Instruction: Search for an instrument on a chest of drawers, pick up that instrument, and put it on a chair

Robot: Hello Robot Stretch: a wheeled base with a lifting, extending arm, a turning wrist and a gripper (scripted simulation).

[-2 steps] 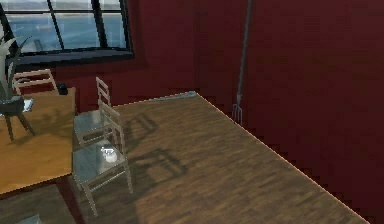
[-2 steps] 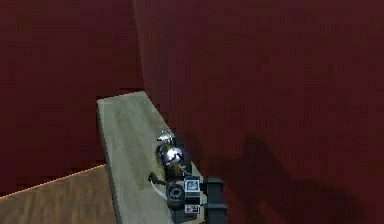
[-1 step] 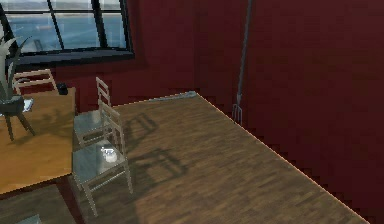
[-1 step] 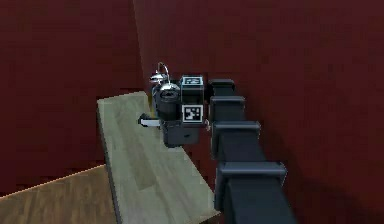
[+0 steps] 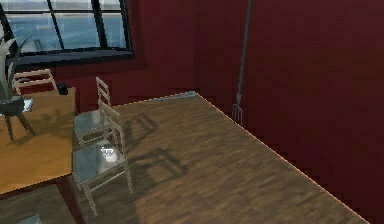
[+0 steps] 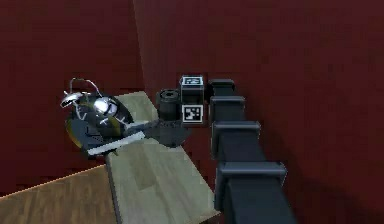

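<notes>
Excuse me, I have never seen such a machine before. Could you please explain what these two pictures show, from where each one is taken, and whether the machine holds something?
This is a wheeled robot with one arm that reaches outward. At the arm's end is a pincer.

One picture looks ahead from the robot. It shows a wooden table with pale chairs beside it, a window and dark red walls.

The other picture looks to the side where the arm reaches. The dark bar is the arm. At the pincer there is a shiny rounded object, and lower in the picture a pale wooden surface. Whether the pincer holds the object cannot be told.
</notes>
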